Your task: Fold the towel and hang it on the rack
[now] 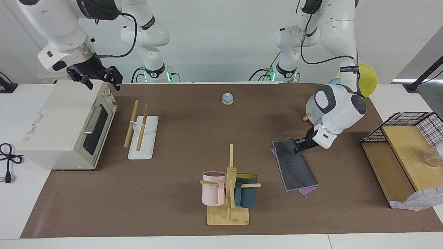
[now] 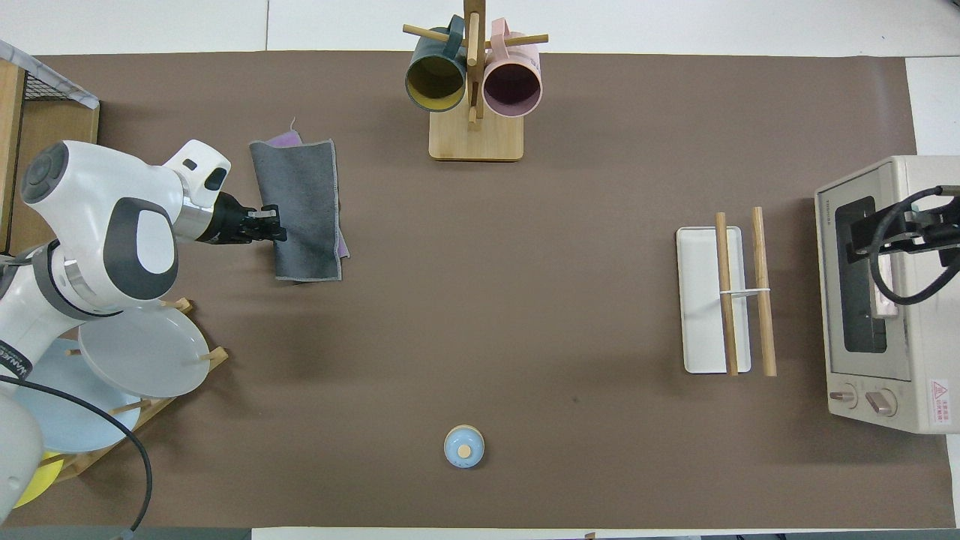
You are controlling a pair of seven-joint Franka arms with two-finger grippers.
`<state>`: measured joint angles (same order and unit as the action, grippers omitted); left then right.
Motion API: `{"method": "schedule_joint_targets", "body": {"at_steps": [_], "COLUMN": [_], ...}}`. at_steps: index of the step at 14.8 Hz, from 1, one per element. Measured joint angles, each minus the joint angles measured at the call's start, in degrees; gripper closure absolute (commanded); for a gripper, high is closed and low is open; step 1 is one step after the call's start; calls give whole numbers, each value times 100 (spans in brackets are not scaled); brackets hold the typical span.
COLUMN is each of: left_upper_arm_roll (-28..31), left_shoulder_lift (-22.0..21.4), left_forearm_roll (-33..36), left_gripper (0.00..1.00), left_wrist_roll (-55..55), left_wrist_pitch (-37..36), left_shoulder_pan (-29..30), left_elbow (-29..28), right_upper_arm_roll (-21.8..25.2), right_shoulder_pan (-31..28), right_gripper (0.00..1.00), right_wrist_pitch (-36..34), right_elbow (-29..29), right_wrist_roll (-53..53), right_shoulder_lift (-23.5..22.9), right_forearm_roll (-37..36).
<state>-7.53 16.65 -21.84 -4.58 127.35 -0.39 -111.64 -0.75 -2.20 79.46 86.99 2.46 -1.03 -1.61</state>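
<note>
- The left gripper (image 1: 298, 145) sits low at the edge of the towel (image 1: 294, 167), on the side toward the left arm's end of the table; its jaws are closed tight on that edge, though the bulky wrist hides the fingertips' exact bite in the facing view.
- In the overhead view the same gripper (image 2: 271, 223) reaches in sideways and overlaps the towel's (image 2: 300, 210) long edge.
- The towel lies folded on the brown mat (image 1: 180, 138), dark grey face up — only slivers of purple peek out at two corners.
- The rack (image 1: 142, 133) stands well apart from those jaws, toward the right arm's end of the table, beside the toaster oven (image 1: 65, 124); its two wooden rods are bare.
- The right gripper (image 1: 98, 77) waits in the air over the toaster oven's top, jaws spread wide and holding nothing; in the overhead view (image 2: 911, 232) it is cut off by the picture's edge.
- The mug tree (image 1: 229, 183) with a pink and a dark blue mug stands near the towel, farther from the robots than the left gripper's jaws.
- The plate stand (image 2: 127, 360) is partly covered by the left arm.
</note>
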Motion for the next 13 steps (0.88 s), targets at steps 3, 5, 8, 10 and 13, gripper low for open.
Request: {"method": "schedule_joint_targets", "body": {"at_steps": [3, 5, 8, 10, 13], "left_upper_arm_roll": [-53, -88, -184, -297, -597], "left_shoulder_lift": [-258, -396, -530, -630, -853], "left_forearm_roll": [4, 4, 4, 5, 5], "left_gripper": [100, 100, 100, 100, 100], "left_wrist_roll": [-1241, -1953, -3238, -4253, -5955], "left_wrist_pitch": [-596, -961, -1357, -1432, -1457], "left_shoulder_pan": [-11, -41, -161, -238, -272], "left_elbow": [360, 581, 934, 1092, 1211], "right_upper_arm_roll": [1, -4, -6, -2, -1], "right_shoulder_pan": [-30, -30, -29, -32, -38], "right_gripper": [0, 0, 0, 0, 0], "right_wrist_pitch": [-8, -8, 145, 314, 744], "right_elbow": [11, 91, 311, 528, 987], "right_wrist_roll": [0, 0, 2, 174, 953], "right_shoulder_lift": [1, 23, 106, 189, 369], "right_forearm_roll": [0, 0, 170, 448, 1058]}}
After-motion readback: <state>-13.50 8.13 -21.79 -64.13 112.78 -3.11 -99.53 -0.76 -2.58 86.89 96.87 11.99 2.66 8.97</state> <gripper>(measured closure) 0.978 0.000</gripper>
